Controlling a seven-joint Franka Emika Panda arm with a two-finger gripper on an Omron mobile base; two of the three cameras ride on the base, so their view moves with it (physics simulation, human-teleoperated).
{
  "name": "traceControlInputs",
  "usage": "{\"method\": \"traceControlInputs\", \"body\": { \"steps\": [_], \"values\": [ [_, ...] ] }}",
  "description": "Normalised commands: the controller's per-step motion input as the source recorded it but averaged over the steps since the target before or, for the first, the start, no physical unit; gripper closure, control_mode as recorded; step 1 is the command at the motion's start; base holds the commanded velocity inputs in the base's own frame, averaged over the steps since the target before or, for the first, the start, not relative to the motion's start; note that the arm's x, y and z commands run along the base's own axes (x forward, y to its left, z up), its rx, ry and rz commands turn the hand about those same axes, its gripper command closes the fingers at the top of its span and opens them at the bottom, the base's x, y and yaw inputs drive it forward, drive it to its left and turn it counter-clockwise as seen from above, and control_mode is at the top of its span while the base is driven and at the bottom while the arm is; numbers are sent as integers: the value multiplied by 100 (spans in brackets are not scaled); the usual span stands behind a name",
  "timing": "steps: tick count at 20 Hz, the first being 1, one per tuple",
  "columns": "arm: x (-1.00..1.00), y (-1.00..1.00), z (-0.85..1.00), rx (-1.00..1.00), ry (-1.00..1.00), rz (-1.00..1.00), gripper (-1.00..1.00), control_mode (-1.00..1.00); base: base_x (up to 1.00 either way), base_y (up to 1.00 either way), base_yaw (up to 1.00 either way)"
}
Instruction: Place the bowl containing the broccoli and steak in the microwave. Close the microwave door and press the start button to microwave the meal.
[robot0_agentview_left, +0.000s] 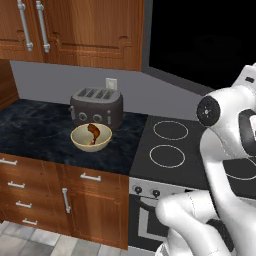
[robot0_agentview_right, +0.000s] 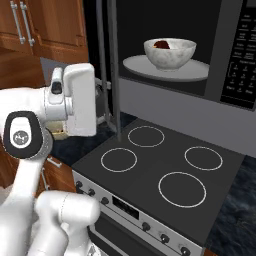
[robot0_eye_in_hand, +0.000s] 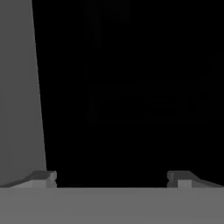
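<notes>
Two base cameras are looking forward and down from either side, sharing the stovetop (robot0_agentview_left: 175, 145); the hand camera is facing a black panel (robot0_eye_in_hand: 131, 87) closely.

Wood wall cabinets (robot0_agentview_left: 75, 30) w/ silver bar handles hung over a grey backsplash (robot0_agentview_left: 60, 82), white outlet (robot0_agentview_left: 111, 83) on it. Dark speckled worktop (robot0_agentview_left: 35, 130) ran to a black 4-ring stovetop (robot0_agentview_right: 160, 170), knobs along its front edge. Wood drawers (robot0_agentview_left: 30, 200) below; grey tile floor (robot0_agentview_left: 30, 242).
</notes>
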Motion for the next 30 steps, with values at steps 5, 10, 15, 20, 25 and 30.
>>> {"method": "traceControlInputs", "body": {
  "steps": [5, 10, 15, 20, 25, 30],
  "values": [
    [36, -36, 0, 6, 9, 47, -100, -100, 0, 0, 0],
    [62, -15, 0, 0, 26, 29, -100, -100, 0, 0, 0],
    [59, -3, 1, 0, 28, 18, -100, -100, 0, 0, 0],
    [51, -9, 8, 0, 23, 11, -100, -100, 0, 0, 0],
    [65, -28, -2, 4, 5, 7, -100, -100, 0, 0, 0],
    [83, -24, -26, 6, 0, 4, -100, -100, 0, 0, 0]
  ]
}}
